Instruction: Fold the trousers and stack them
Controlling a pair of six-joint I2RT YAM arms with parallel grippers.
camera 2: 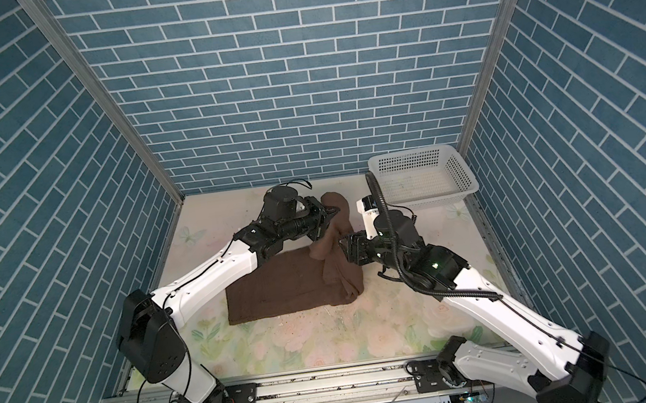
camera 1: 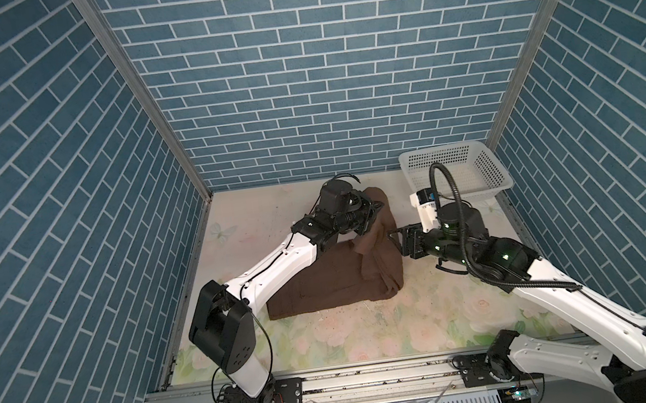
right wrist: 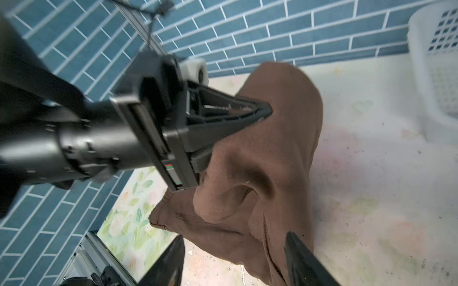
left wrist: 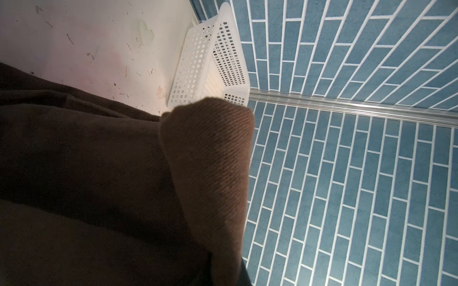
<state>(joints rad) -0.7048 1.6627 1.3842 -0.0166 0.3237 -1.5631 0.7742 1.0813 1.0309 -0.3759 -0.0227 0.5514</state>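
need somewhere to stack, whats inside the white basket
Nothing visible inside the basket: its perforated floor looks bare in both top views. The right arm's cable hides a strip of it.

You had no legible text, label, brand, number or sign to read on anything in view.

By my black left claw I see the dark chocolate-brown soft-fabric trousers, plain, with a fine diagonal weave close up. Beyond my black right claw stands the white perforated plastic basket, holed in a square grid. The cream worktop carries faded pink roses and green leaves. The blue brick-patterned walls have white joints.
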